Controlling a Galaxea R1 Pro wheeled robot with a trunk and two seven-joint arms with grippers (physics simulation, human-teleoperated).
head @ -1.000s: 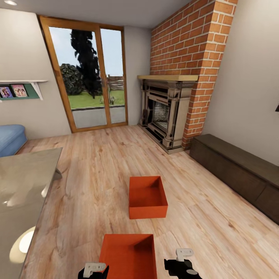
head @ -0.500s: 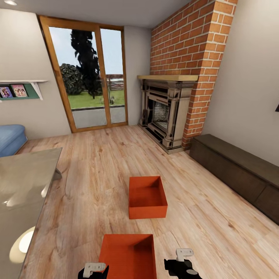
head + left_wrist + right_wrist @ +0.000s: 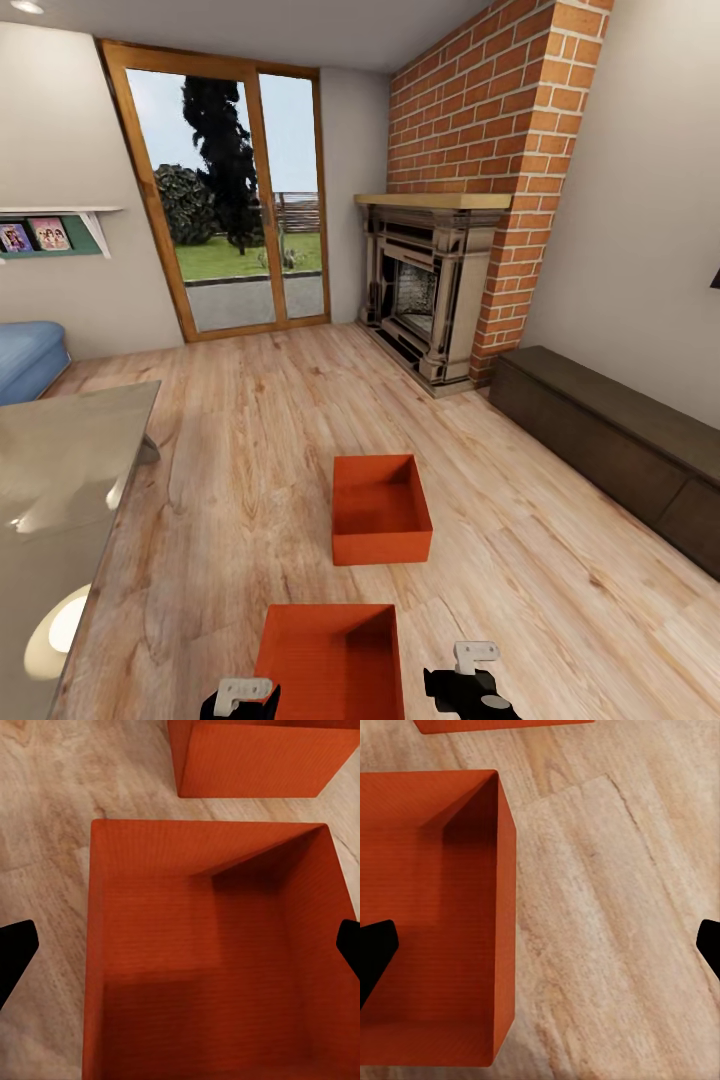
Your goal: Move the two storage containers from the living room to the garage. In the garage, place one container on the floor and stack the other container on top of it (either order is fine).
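Sitting on the light wood floor [image 3: 230, 430] are 2 orange-red boxes, near box [image 3: 330, 660] and far box [image 3: 380, 508], with thin straight walls; both claws, left claw [image 3: 180, 945] and right claw [image 3: 540, 945], hang spread wide.

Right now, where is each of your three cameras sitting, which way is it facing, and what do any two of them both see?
Head view: high on the robot, looking forward and down across the living room; near container, far container, fireplace, both claws at the bottom edge.
Left wrist view: above the near container, looking down into it; dark fingertips at the sides.
Right wrist view: over that container's wall and wood floor.
Shared: both wrist views show the near container and a part of the far one.
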